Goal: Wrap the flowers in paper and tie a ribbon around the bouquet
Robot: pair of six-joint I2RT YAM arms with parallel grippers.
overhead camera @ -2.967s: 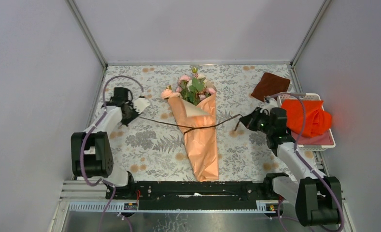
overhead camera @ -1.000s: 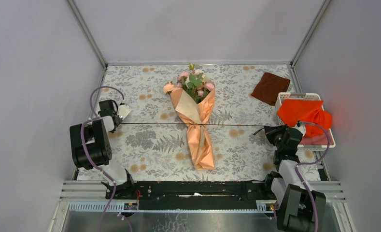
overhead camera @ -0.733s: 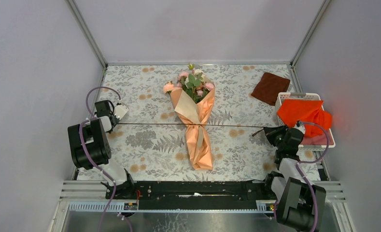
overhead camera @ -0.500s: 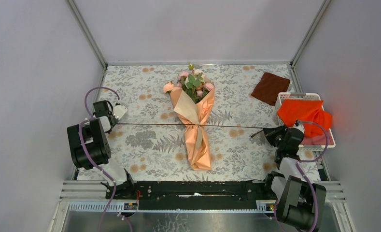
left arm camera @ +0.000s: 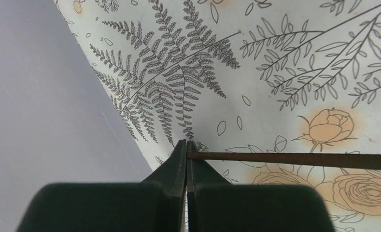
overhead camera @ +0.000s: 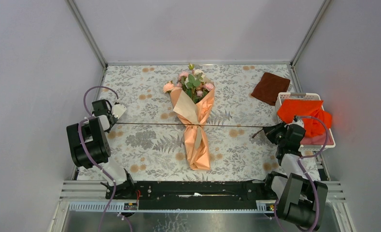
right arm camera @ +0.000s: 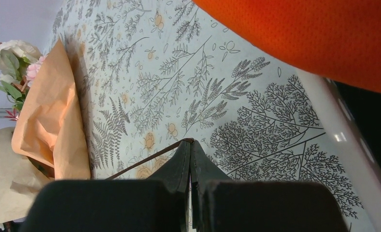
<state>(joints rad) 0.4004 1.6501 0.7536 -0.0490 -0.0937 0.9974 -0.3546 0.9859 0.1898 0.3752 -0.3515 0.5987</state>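
One peach-orange paper-cone bouquet of pink roses (overhead camera: 198,145) is hiding its stems from you. Your left gripper (left arm camera: 186,145) and right gripper (right arm camera: 190,143), flanking it, are each clamping one thin dark-brown ribbon (overhead camera: 149,124) crossing its waist.

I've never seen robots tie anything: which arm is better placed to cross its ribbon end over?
Left, probably. Both left gripper and right gripper pinch the taut ribbon, but the right is beside the basket.
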